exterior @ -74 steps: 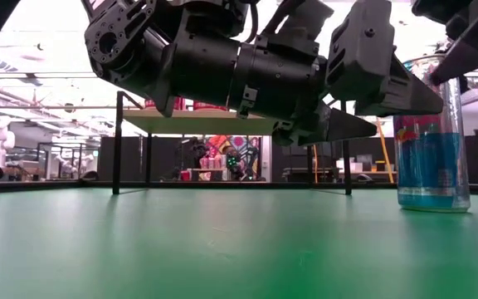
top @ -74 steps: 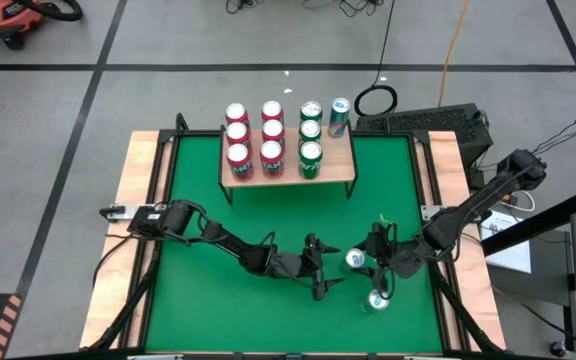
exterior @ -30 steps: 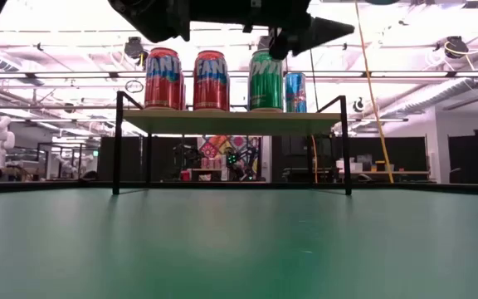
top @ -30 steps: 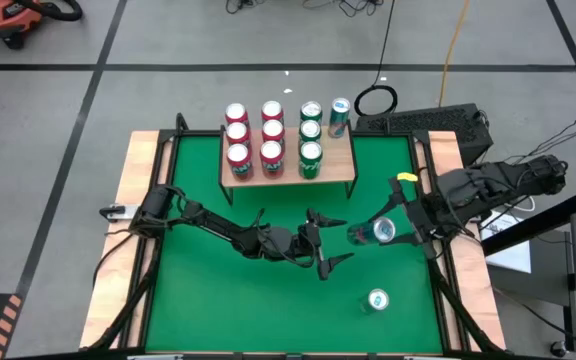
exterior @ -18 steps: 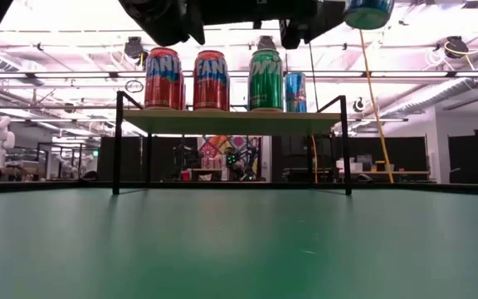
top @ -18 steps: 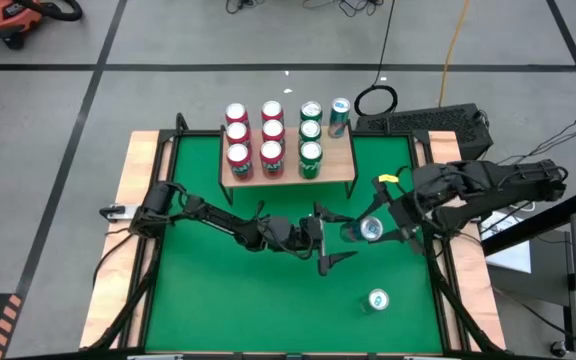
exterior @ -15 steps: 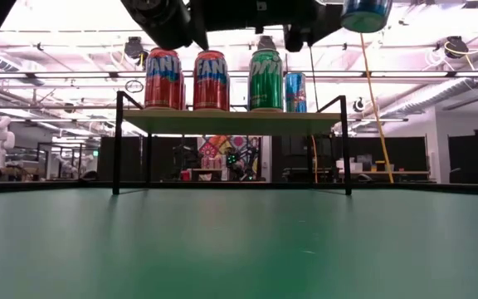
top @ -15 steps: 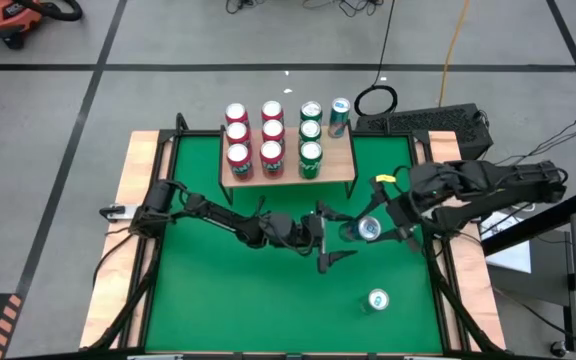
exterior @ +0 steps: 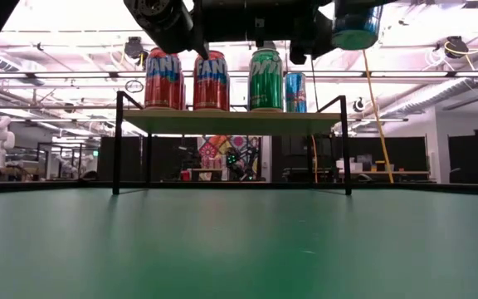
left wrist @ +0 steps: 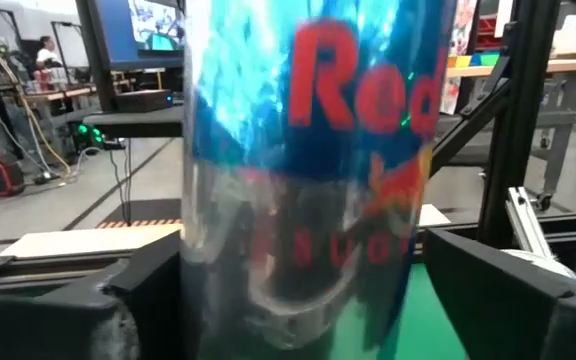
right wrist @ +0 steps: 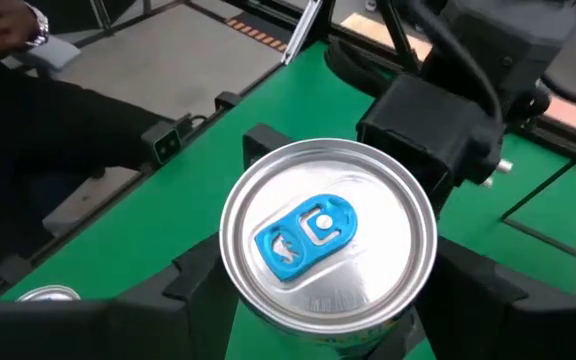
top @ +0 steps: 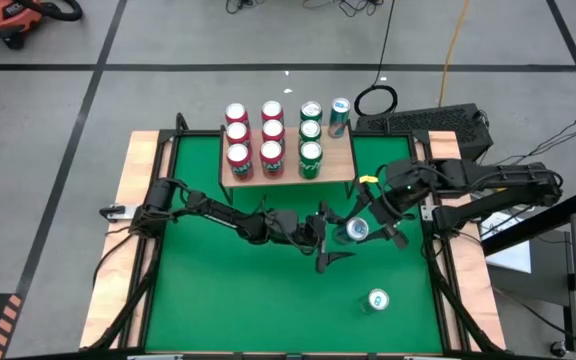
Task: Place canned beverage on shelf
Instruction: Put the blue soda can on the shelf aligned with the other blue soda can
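Observation:
A blue-and-silver canned beverage hangs upright above the middle of the green table, with my right gripper shut on it. The low view shows its bottom well above the table. My left gripper reaches in level from the table's left, open. Its two fingers stand on either side of the can; I cannot tell whether they touch it. The shelf at the far side carries several red, green and blue cans. My right gripper pinches the can's upper side wall, just under the rim, between its two fingers. The fingers come slanting down from the table's right. The can is upright, its tab end up, lifted clear of the table.
Another can stands on the table near the front right. Wooden rails border the green table. A person's hand shows beyond the table's edge. Bare green table lies on the left and near side.
My right gripper has carried the can up from the table, bringing it between the left gripper's fingers. My left gripper has swung slightly toward the can. The can has stayed upright and is now clear of the table.

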### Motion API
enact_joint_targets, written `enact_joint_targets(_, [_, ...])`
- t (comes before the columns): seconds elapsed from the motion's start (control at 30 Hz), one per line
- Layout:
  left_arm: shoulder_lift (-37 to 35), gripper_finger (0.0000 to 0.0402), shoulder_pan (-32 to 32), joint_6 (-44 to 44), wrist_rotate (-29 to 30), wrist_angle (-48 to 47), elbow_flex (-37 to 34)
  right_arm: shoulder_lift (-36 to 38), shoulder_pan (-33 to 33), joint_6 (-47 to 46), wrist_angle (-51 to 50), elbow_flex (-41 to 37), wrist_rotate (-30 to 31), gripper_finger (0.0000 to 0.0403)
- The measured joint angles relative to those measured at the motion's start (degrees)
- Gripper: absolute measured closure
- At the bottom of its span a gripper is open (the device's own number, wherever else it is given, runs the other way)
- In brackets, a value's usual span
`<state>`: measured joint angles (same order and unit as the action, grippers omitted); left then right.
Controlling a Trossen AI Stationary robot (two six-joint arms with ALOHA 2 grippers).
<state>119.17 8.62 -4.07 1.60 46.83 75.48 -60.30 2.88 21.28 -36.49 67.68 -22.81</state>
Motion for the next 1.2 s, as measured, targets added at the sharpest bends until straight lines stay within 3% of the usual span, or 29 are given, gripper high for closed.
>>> enact_joint_targets(0.4, [0.0,0.0188,0.0,-1.0,1.2,0.4,0.0,-0.3,-1.0,-1.5,-0.5,0.0,-0.5,0.0167])
enact_joint_targets(0.57, [0.0,0.0188,0.0,-0.1,0.8,0.1,0.0,-0.2,-1.0,-3.6,-0.4,0.0,-0.2,0.0161])
enact_joint_targets(0.77, [0.0,0.0171,0.2,1.1,1.5,0.0,0.0,0.3,-1.0,-9.1,-0.7,0.0,1.7,0.0124])
enact_joint_targets(1.0, [0.0,0.0173,1.3,1.1,11.5,0.2,0.0,3.5,0.4,-21.7,-0.8,-1.8,13.2,0.0102])
enact_joint_targets(1.2, [0.1,0.0173,3.2,0.7,23.5,2.4,-0.2,8.9,4.5,-31.8,14.0,-13.2,26.1,0.0102])
